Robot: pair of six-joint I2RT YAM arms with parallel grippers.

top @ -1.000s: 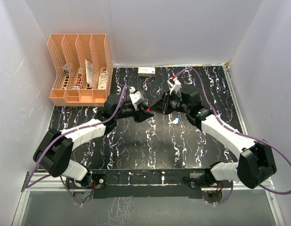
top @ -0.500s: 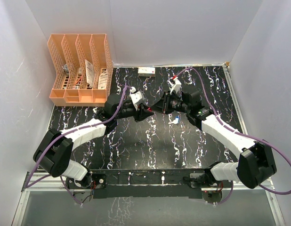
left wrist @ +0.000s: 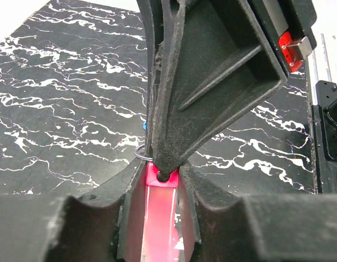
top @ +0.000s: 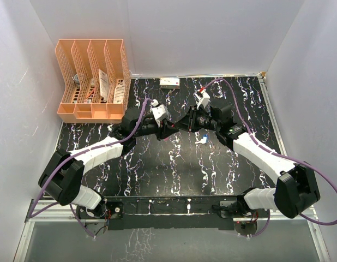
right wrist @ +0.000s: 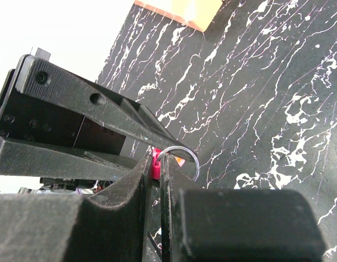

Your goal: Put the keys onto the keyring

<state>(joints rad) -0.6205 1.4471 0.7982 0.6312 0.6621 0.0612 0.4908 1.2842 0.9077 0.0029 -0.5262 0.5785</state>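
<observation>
- Your left gripper (left wrist: 160,180), clamped on the keyring (left wrist: 160,218) strap, has edged toward the right gripper (right wrist: 156,162).
- Right jaws pinch the keyring at its ring end.
- The keys (top: 203,138) lie just right of the keyring, unmoved.

Left end effector (top: 167,131) shifted slightly right, toward right end effector (top: 178,127); gap between tips closed, both now meeting at keyring (left wrist: 160,210) pinched in front.

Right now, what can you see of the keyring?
The keyring is a glossy pink-red strap with a thin metal ring at one end. The left gripper clamps the strap's length; the right gripper pinches its ring end. The ring juts out free beside them.
</observation>
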